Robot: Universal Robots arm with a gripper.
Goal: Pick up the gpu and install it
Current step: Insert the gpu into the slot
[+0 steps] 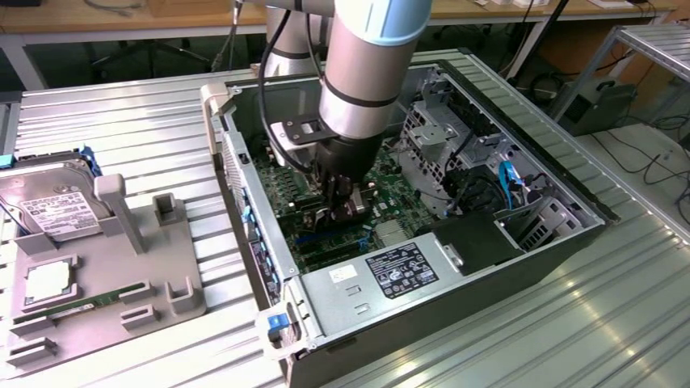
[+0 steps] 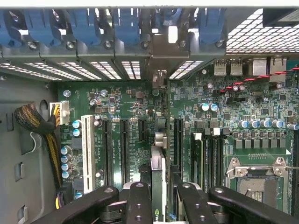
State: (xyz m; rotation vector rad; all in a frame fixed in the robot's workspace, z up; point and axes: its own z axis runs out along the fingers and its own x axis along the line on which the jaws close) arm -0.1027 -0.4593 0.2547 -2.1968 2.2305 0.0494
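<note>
the arm reaches down into the open computer case (image 1: 561, 222), its gripper (image 1: 342, 212) low over the green motherboard (image 1: 401, 212). in the wrist view the gripper (image 2: 159, 196) has its two black fingers (image 2: 138, 200) clamped on the gpu (image 2: 158, 186), seen edge-on (a thin card standing upright between them) and running toward the case's rear slot wall, where its silver bracket end (image 2: 158, 79) lies among the blue slot clips (image 2: 126, 25). the card sits in line with the black expansion slots (image 2: 125, 144). on the exterior view's left, outside the case, a grey parts tray (image 1: 161, 275) holds a hard drive (image 1: 48, 206).
</note>
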